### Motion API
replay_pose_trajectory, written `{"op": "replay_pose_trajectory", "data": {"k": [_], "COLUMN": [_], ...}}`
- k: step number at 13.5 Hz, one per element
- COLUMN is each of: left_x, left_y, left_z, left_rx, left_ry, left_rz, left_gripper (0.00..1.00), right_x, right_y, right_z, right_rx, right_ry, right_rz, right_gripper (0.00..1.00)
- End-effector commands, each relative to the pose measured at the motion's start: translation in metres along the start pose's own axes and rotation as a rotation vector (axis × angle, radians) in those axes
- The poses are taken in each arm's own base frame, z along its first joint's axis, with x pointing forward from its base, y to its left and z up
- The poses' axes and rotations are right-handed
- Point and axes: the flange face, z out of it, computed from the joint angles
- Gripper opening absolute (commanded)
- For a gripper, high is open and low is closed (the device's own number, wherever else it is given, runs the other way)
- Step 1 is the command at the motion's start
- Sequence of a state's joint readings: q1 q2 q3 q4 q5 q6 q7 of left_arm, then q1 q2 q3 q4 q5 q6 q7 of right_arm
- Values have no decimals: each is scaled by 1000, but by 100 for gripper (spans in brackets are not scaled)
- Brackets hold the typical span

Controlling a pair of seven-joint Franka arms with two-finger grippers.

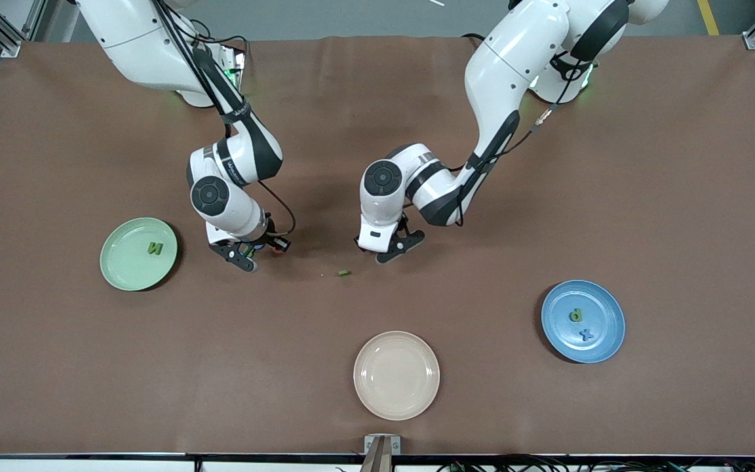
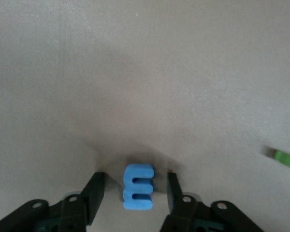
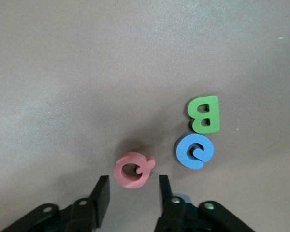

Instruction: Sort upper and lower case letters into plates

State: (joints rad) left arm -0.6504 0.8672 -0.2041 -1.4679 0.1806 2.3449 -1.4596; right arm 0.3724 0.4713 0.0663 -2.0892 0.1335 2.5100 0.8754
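Brown surface [image 1: 548, 406] carries three plates: mint plate [image 1: 122, 275] at nine o'clock holding a green N [image 1: 154, 248], blue plate [image 1: 603, 341] at four o'clock with p [image 1: 575, 315] and x [image 1: 586, 335], cream plate [image 1: 396, 375] at six. Left tool [image 2: 135, 191] sits low at centre, fingers parted around a blue m [image 2: 138, 188], not touching. Right tool [image 3: 134, 191] is open just beside a red Q [image 3: 133, 169]; green B [image 3: 205, 114] and blue e [image 3: 195, 150] touch each other nearby. A green letter [image 1: 344, 273] lies between the tools.

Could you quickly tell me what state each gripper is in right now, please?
Left gripper: open, jaws either side of the small blue foam letter m, not touching it.
Right gripper: open, just short of the small red foam letter Q, holding nothing.
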Motion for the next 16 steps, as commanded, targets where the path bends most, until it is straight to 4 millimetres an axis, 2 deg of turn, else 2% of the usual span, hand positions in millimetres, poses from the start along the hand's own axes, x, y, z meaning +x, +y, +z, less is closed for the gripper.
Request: {"op": "replay_pose_trajectory", "data": {"k": [1, 2, 4, 8, 12, 14, 16], "left_x": [0, 4, 23, 117, 179, 214, 249], "left_y": [2, 1, 1, -21, -46, -67, -91], "left_z": [9, 7, -11, -60, -92, -111, -120], "left_rx": [8, 5, -11, -33, -41, -20, 4], "left_ry": [7, 7, 25, 66, 90, 95, 92], "left_rz": [-2, -6, -10, 38, 96, 149, 195], "left_gripper": [8, 0, 0, 0, 0, 0, 0], "right_x": [4, 3, 4, 5, 10, 11, 11], "right_y": [-2, -3, -7, -7, -4, -3, -3], "right_z": [7, 10, 13, 14, 19, 20, 20], "right_rx": [3, 0, 3, -1, -9, -10, -12], "right_ry": [1, -1, 1, 0, 2, 3, 3], "right_rz": [-10, -12, -15, -15, -6, -6, -4], "right_gripper": [67, 71, 72, 68, 54, 45, 35]}}
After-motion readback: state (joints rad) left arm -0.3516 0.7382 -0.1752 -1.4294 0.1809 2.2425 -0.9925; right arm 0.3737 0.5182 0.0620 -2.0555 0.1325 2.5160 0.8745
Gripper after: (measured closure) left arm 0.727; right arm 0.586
